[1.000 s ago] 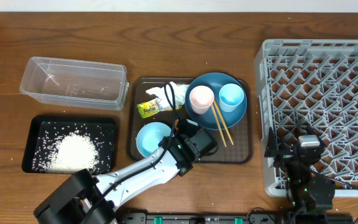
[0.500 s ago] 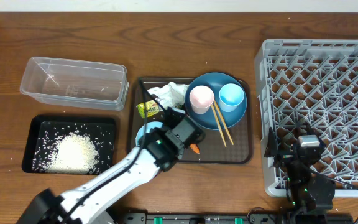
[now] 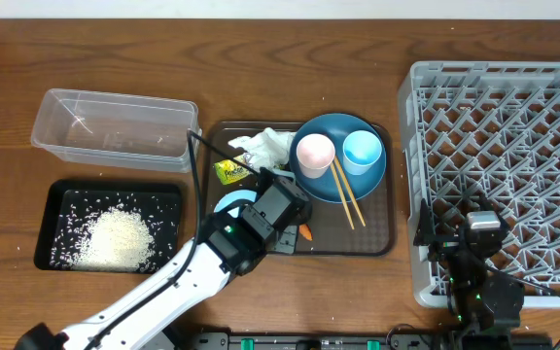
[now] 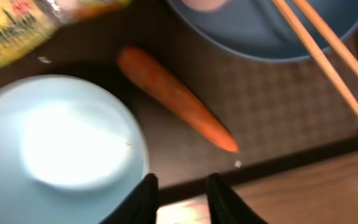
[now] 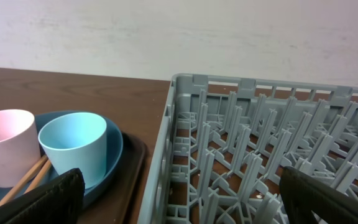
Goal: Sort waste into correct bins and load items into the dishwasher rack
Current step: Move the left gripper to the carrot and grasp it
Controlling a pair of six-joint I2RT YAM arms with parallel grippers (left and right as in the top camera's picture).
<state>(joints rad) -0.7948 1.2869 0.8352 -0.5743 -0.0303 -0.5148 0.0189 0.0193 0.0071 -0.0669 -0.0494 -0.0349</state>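
An orange carrot (image 4: pixel 176 99) lies on the brown serving tray (image 3: pixel 358 238), between the light blue bowl (image 4: pixel 55 137) and the blue plate (image 3: pixel 329 126). My left gripper (image 4: pixel 182 199) hangs above the tray's front edge just short of the carrot, its jaws a narrow gap apart with nothing between them. The plate carries a pink cup (image 3: pixel 315 153), a light blue cup (image 3: pixel 363 151) and two chopsticks (image 3: pixel 348 194). A white tissue (image 3: pixel 268 146) and a yellow-green wrapper (image 3: pixel 229 171) sit at the tray's back left. My right gripper (image 5: pixel 179 205) stands wide open over the grey rack (image 3: pixel 513 126).
A clear tub (image 3: pixel 115 129) stands at the back left. In front of it the black tray (image 3: pixel 115 185) holds a heap of rice (image 3: pixel 115 238). My left arm crosses the table from the front edge and covers part of the bowl.
My left gripper has risen from the carrot, which now shows on the tray, and its jaws have narrowed. The right arm has not moved.
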